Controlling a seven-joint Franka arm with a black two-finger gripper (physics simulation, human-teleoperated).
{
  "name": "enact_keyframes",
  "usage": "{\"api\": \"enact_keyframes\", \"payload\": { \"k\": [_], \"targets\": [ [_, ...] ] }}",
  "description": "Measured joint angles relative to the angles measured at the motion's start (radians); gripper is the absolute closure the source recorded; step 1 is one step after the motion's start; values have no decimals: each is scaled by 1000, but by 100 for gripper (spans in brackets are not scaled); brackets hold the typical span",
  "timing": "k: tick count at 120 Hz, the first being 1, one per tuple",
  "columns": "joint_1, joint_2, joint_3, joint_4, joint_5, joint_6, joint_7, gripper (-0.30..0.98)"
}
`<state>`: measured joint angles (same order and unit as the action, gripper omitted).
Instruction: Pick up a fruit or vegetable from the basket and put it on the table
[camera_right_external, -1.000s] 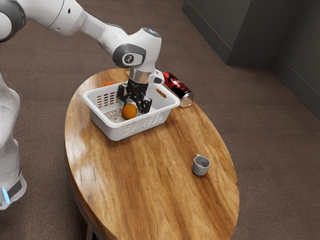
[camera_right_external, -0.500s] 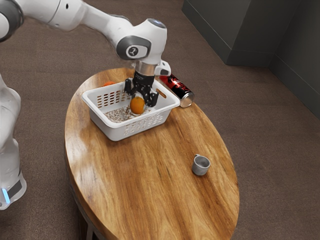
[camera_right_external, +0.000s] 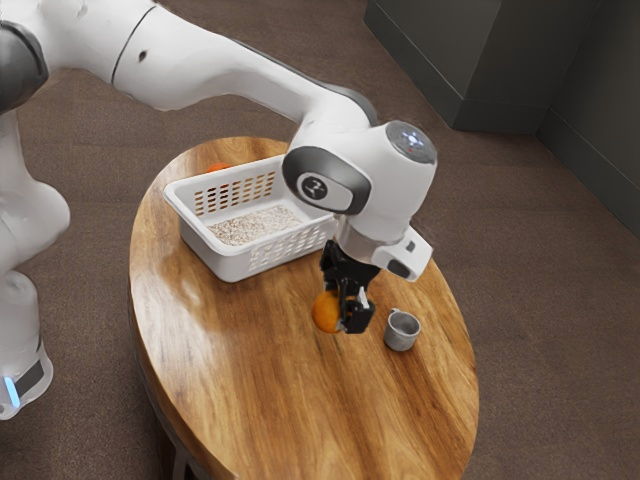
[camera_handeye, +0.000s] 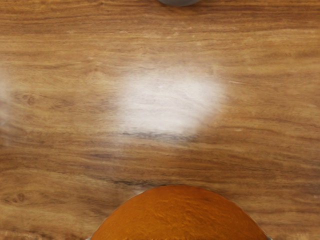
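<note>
- The gripper (camera_right_external: 344, 303) pinches the orange (camera_right_external: 325, 312) between its fingers, presumably for secure carrying.
- It hangs over the table (camera_right_external: 290, 385) near the cup (camera_right_external: 401, 333), likely for placing.

In the exterior view, we lose part of the orange (camera_right_external: 325, 312) behind the claw (camera_right_external: 342, 310), and the arm (camera_right_external: 210, 72) covers one end of the basket (camera_right_external: 228, 264). The basket's wall hides most of a reddish thing (camera_right_external: 218, 167) (we can't name it from that scrap), and the speckled layer (camera_right_external: 245, 228) inside is too fine for us to identify. The frame crops the surface (camera_right_external: 300, 410) at its near end. In the wrist view, we find the orange and a rounded grey thing (camera_handeye: 180, 2) both cut off.
</note>
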<state>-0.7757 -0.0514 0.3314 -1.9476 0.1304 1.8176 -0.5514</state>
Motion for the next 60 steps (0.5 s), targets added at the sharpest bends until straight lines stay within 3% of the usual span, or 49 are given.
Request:
{"api": "enact_keyframes", "payload": {
  "k": [12,28,48,60],
  "targets": [
    [13,2,2,-39,-25,32,1,49],
    [55,4,3,-48,-56,61,7,20],
    [67,5,5,-50,-77,79,16,6],
    [53,-6,22,74,30,73,91,3]
  ]
}}
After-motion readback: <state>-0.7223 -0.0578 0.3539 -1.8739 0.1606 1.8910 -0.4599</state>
